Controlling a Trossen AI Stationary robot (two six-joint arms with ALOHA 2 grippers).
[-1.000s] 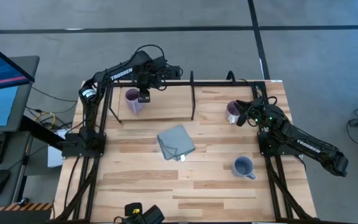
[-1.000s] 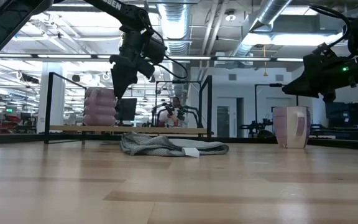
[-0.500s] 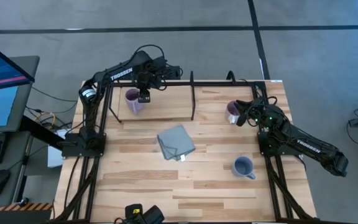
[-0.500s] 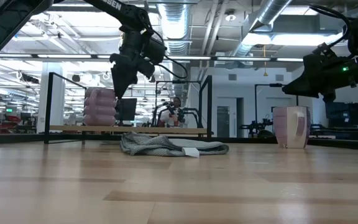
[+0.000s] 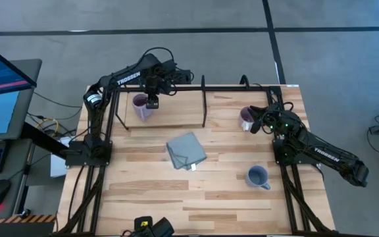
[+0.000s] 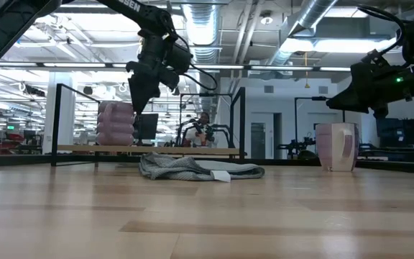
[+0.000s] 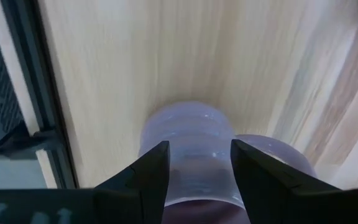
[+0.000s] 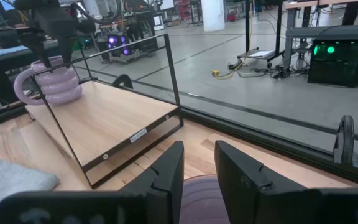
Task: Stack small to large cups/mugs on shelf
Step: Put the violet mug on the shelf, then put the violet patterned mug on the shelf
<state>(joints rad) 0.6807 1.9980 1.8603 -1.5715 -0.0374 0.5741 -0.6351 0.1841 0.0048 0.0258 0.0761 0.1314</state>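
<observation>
At the lower right of the high view a blue-grey mug (image 5: 258, 176) stands alone on the table (image 5: 150, 197), with a folded cloth (image 5: 186, 150) near the middle. Farther up, at the right, the right pincer (image 5: 263, 121) hangs over the darker purple mug (image 5: 247, 118); in its wrist view the fingers straddle the rim with a narrow gap, and a grip is not certain. At the upper left, the left pincer (image 5: 152, 101) is poised above the light purple mug (image 5: 141, 106), which sits on the shelf (image 5: 176, 112), fingers half parted about its ribbed wall, seemingly not clamped. To do the step well, I judge the right pincer should close squarely on the mug wall, clear of the handle, and lift straight before nesting. "TROSSEN" reads on both arms.
</observation>
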